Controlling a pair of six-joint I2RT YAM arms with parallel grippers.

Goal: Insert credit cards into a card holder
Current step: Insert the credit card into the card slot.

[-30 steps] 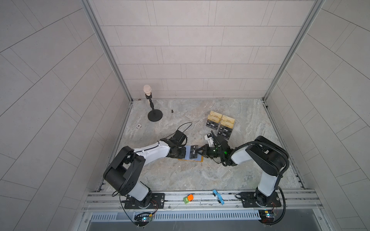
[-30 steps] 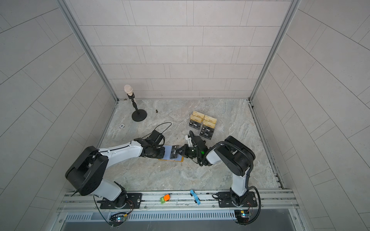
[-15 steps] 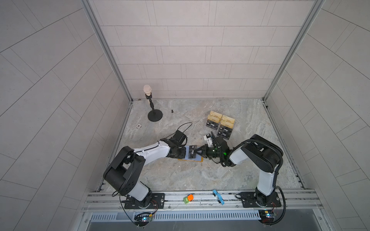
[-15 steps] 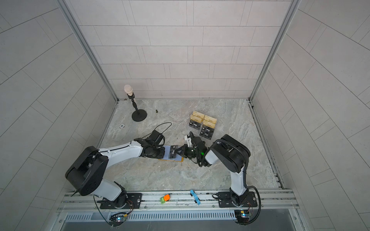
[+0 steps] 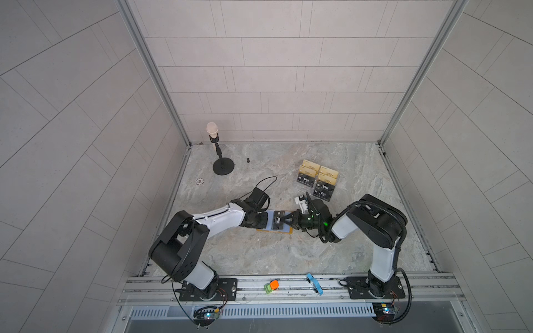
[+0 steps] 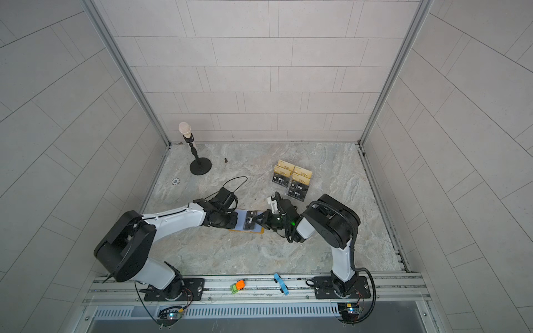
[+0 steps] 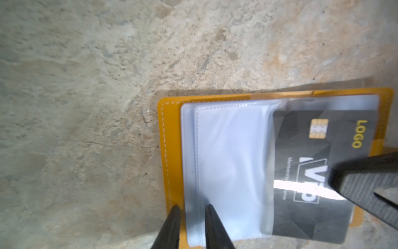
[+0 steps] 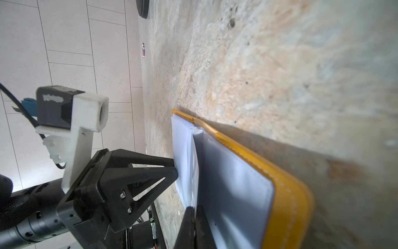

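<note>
The mustard card holder (image 5: 288,231) (image 6: 261,231) lies open on the table, its clear sleeves up. A black Vip credit card (image 5: 278,220) (image 7: 301,215) sits partly inside the top sleeve, with the far end sticking out. My right gripper (image 5: 285,221) (image 7: 336,174) (image 8: 195,208) is shut on that outer end. My left gripper (image 5: 266,220) (image 7: 191,207) (image 8: 174,167) rests on the holder's opposite side with a narrow gap between its tips. One tip is on the yellow cover (image 7: 170,151), the other on the sleeve (image 7: 226,161).
A clear stand (image 5: 317,181) with gold and black Vip cards is behind the right gripper. A microphone stand (image 5: 222,168) and a small screw (image 5: 247,160) are at the back left. An orange-green piece (image 5: 271,286) and a blue clip (image 5: 314,284) lie on the front rail.
My right arm has edged left toward the holder with the card in its grip. The left arm has stayed where it was.
</note>
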